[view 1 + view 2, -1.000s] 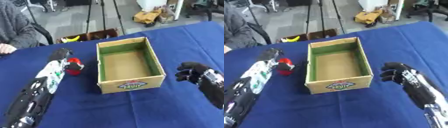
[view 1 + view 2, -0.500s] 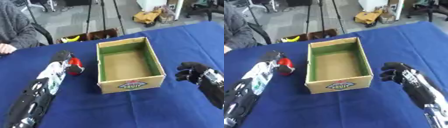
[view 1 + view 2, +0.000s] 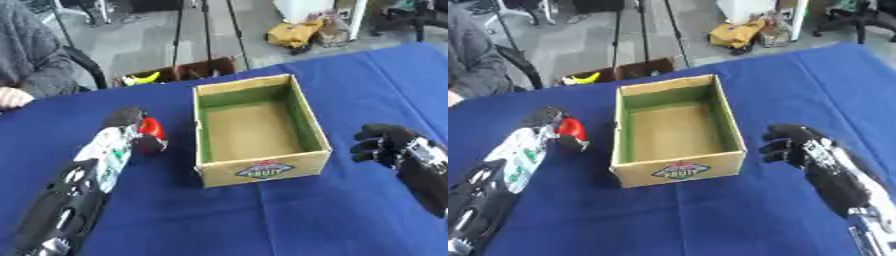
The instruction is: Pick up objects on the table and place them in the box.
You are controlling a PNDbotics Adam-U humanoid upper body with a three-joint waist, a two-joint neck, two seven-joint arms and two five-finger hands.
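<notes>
- While the cardboard box (image 3: pixel 259 131) sits open-topped in the middle of the blue table (image 3: pixel 262 220), its green inner walls and bare brown floor show, and a fruit label faces the camera on its near side.
- Left of the box, the left hand (image 3: pixel 133 125) is down at the table with its fingers curled round a red object (image 3: pixel 151 128); that red thing is small and rounded, and what it is cannot be made out.
- The red object is just beside the box's left wall, outside it, not over the opening.
- The left forearm runs from the lower left corner up toward the box, black with a white and green patch near the wrist.
- Right of the box, the right hand (image 3: pixel 791 144) hovers near the right wall, apart from it, fingers bent inward and holding nothing.
- Nothing lies inside the box.
- Beyond the box, at the table's far left edge, a person's hand (image 3: pixel 12 96) rests on the cloth, well apart from the box.
</notes>
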